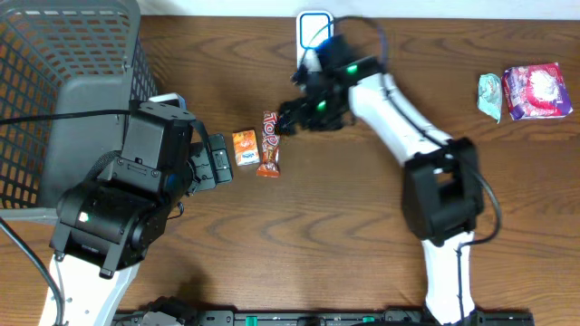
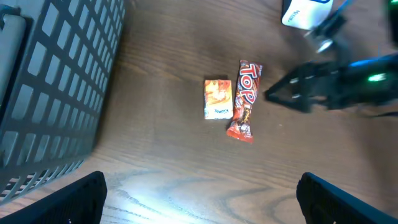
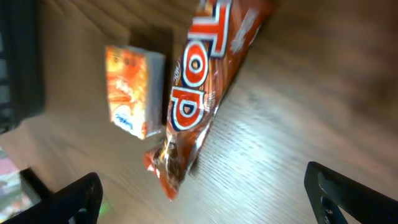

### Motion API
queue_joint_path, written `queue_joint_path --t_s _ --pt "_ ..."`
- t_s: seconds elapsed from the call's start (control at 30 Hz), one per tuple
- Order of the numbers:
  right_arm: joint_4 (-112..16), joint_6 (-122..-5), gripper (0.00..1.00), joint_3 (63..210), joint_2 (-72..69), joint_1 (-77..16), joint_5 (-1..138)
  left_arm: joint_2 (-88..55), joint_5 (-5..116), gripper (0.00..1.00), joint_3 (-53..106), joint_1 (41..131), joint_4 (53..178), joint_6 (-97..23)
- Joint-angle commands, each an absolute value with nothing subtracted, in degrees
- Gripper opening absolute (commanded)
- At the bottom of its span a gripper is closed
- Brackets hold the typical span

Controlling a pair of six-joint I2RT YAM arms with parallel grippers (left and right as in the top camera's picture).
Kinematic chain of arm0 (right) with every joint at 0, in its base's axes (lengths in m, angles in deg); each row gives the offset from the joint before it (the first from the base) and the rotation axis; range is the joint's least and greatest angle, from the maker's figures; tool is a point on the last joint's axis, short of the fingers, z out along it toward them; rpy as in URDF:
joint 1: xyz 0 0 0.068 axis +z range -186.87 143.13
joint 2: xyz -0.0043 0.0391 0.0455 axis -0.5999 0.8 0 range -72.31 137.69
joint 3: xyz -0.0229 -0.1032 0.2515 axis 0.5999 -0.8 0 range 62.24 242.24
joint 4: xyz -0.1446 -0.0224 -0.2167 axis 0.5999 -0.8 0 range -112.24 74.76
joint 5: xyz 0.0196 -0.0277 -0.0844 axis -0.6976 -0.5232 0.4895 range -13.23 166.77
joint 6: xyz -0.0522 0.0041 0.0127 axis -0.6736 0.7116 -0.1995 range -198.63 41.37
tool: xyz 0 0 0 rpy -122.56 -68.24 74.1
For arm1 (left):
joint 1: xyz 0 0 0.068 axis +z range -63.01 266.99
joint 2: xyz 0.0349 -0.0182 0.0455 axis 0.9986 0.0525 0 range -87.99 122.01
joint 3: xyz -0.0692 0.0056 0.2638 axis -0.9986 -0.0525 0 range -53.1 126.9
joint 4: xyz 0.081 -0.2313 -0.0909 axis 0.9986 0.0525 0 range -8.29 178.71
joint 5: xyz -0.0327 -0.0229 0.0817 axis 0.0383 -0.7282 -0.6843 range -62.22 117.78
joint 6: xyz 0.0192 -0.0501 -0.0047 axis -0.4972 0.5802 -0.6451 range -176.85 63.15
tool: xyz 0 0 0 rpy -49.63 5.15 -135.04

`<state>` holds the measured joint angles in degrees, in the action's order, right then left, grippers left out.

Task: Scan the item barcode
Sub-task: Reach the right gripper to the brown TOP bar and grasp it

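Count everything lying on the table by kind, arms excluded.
Wrapped snacks: 3 (red-orange TOP bar, pale green packet, pink packet)
Small orange cartons: 1
Grey wire baskets: 1
White-and-blue devices: 1
Total: 6

Mock shop checkout on a wooden table (image 1: 362,226): wire basket (image 1: 54,54), white scanner (image 1: 314,27), wrapped snacks (image 1: 535,91)
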<state>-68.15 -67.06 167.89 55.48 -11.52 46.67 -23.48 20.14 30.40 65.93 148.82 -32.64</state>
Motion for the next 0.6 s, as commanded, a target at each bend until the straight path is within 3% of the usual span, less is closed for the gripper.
queue_joint_path --t_s 0.0,0.1,0.23,0.57 --pt "-67.27 -54.55 0.93 167.41 58.37 -8.92 53.29 -23.59 19.86 0.98 30.6 66.06 148.97 -32.56" --pt "-64.02 -52.72 0.85 167.41 61.32 -7.2 50.56 -23.59 19.83 0.98 30.6 66.06 148.97 -32.53" --pt "-62.14 -50.79 0.82 167.41 63.9 -6.58 48.0 -23.59 19.83 0.98 30.6 66.06 148.97 -32.56" --pt "-58.29 -47.1 0.31 167.41 67.76 -5.6 47.74 -23.59 19.83 0.98 30.6 66.06 148.95 -32.53"
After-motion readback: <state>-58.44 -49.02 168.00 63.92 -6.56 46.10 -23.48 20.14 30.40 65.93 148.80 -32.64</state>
